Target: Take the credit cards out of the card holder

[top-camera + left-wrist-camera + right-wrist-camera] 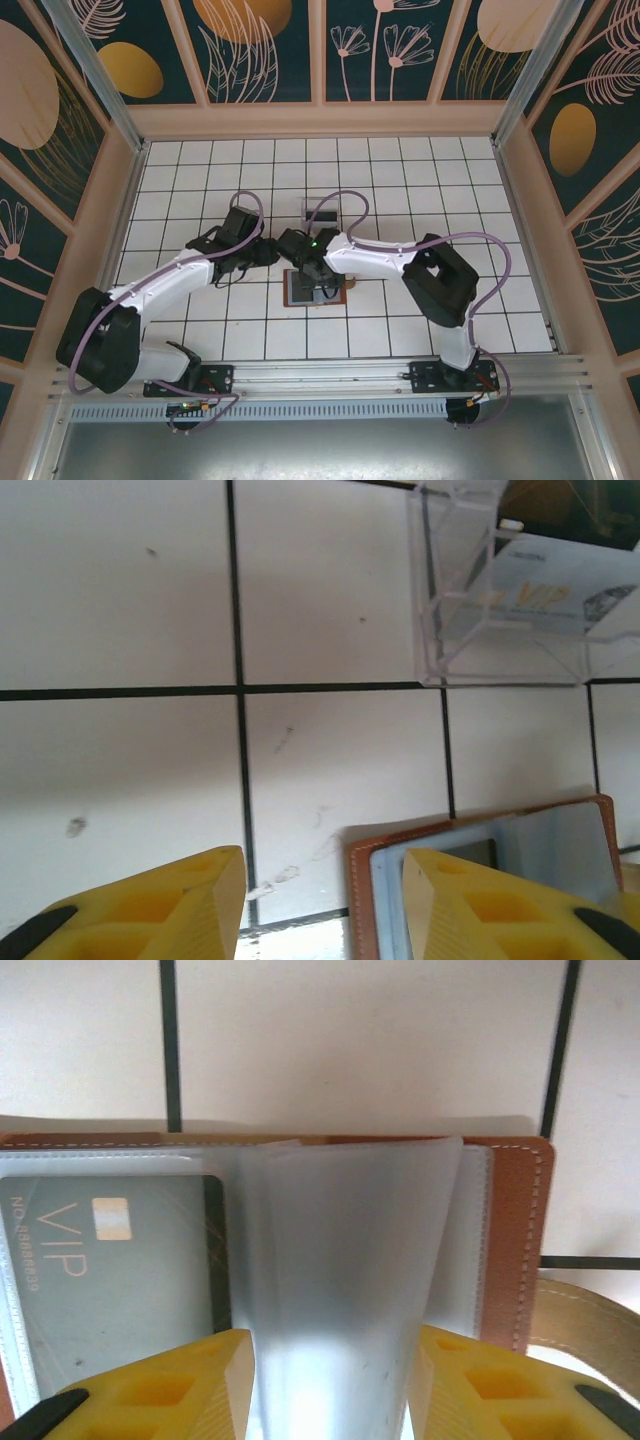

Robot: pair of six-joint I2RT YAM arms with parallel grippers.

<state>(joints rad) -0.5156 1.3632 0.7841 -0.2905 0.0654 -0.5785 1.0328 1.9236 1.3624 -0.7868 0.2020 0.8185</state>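
from above, both arms meet at mid-tabletop (pixel 200 180) over the open card holder (pixel 296 298), the left claw (pixel 270 252) just beside it and the right claw (pixel 318 282) directly on top, hiding most of the leather. a clear stand (pixel 320 208) sits one tile behind.

the wrist cameras fill in what the overhead view cannot. the right wrist view shows the holder's brown stitched edge (pixel 515 1240), a snap tab (pixel 590 1320) trailing off to the side, and a dark card (pixel 110 1260) marked "vip" lying inside a plastic pocket. a clear sleeve (pixel 340 1280) stands up between the right claw's yellow fingers (pixel 150 1395), spanning the gap – whether those fingers press it or merely flank it cannot be told.

the left wrist view shows the left claw (pixel 325 910) with its fingers well apart and nothing between them but white tile; one finger overlaps the holder's corner (pixel 357 880). the same view catches a pale card (pixel 545 590) lettered "vip" resting in the clear stand (pixel 450 630) – a detail too small to read from above.
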